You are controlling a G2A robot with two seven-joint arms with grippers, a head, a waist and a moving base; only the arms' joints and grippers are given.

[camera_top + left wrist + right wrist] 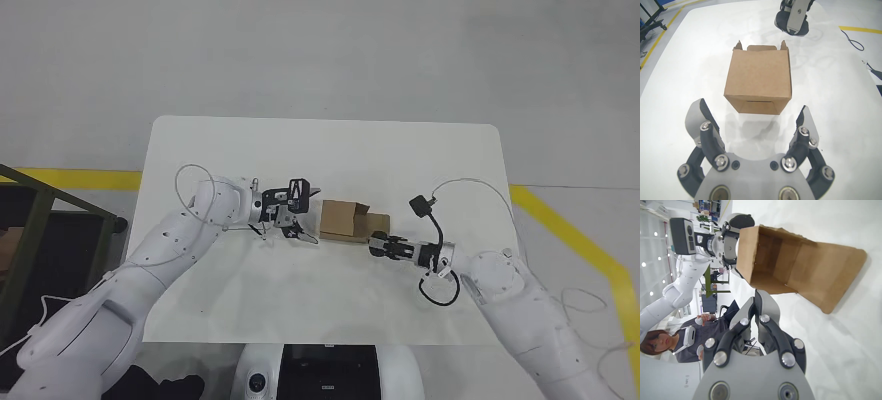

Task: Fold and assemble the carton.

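On the surface [420,150], the carton [343,220] has 1 end closed. The left hand [308,214] gapes empty and the right hand [755,298] is pinched shut on nothing. Next, I'd guess: tuck the open end's flaps [838,275].

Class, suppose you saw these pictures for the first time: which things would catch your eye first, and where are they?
A brown cardboard carton lies on its side near the middle of the white table, one end open with its flaps out. The left pincer hangs open at the carton's closed end, while the right pincer is shut, close to the open end.
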